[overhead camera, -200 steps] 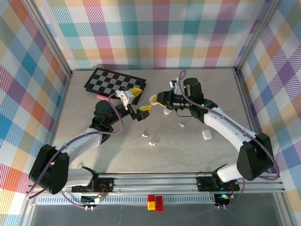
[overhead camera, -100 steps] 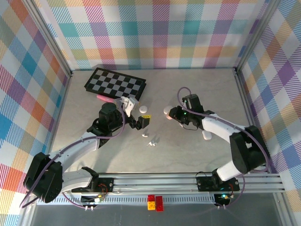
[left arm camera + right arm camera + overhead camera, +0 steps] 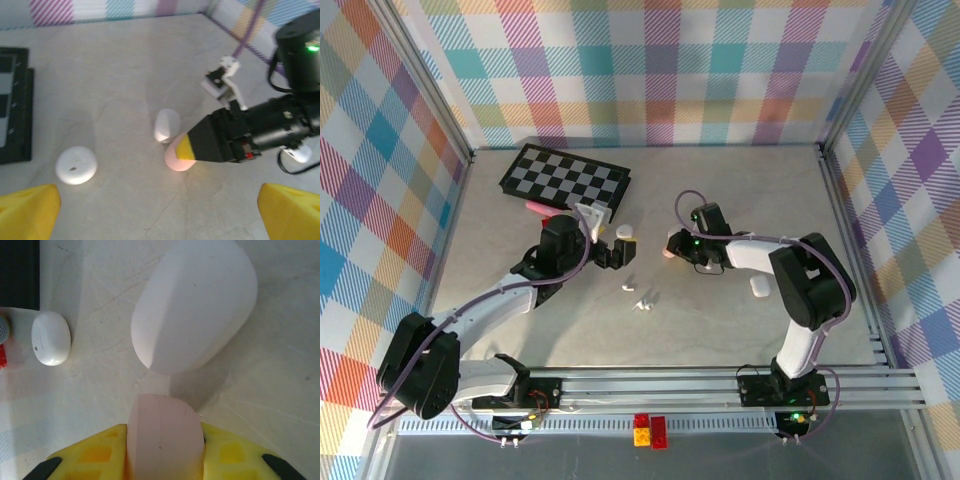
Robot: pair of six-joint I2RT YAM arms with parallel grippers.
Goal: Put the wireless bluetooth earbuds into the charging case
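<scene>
Right gripper [image 3: 165, 445] is pinched on one end of the pink case [image 3: 165, 422], down at the table. Left gripper [image 3: 160, 210] gapes fully, holding nothing, and faces it from 9 o'clock. Buds [image 3: 642, 300] lie loose at about 7 o'clock from that case, well apart. Watch three things: the smooth rounded shell can squirt out of that narrow pinch; the white case [image 3: 166, 125] just beside it gets shoved if you slide; the wrists are near each other, so reaching across risks a clash.

Checkered board [image 3: 565, 176] at back left, red and yellow bricks [image 3: 650, 430] at near edge
</scene>
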